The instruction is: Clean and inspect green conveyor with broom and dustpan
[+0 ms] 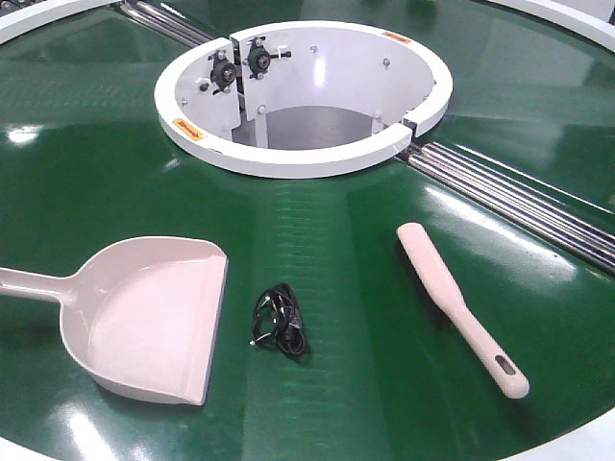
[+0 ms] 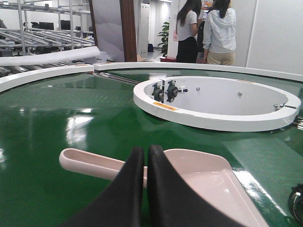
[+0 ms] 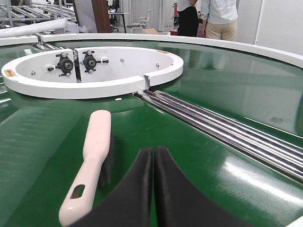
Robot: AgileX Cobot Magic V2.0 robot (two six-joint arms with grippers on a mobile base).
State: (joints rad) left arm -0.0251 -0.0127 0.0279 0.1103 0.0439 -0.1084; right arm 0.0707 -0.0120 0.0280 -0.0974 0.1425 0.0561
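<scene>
On the large glossy dark green conveyor (image 1: pixel 327 240) lie all the things before me. At my left side the pale pinkish-beige plastic dustpan (image 1: pixel 144 317) lies flat. Its wide front edge is turned to the right, and its long handle runs out past the left border of the front view. At my right side the slim pale pinkish-beige plastic broom (image 1: pixel 452 298) with dark bristles lies diagonally, with the slotted handle end nearer to me and the brush head farther away. Between the two, apart from both, lies a small tangled black cable (image 1: pixel 280 322); it is closer to the dustpan's front edge than to the broom. Beyond these stands the white ring-shaped hub (image 1: pixel 298 158), with two black bearing blocks (image 1: pixel 256 58) on its inner wall. From the hub the silver metal rollers (image 1: pixel 519 197) run away to the right, behind the broom.

My left pincer (image 2: pixel 145 150) is clenched, its two black fingers pressed together with nothing between them. In its own view the dustpan's handle crosses behind the tips, but they do not touch it. My right pincer (image 3: pixel 153 150) is clenched also and empty; the broom lies well below and ahead of it, to the left, outside the fingers. Far behind the conveyor two people (image 2: pixel 218 28) stand with their backs turned.
</scene>
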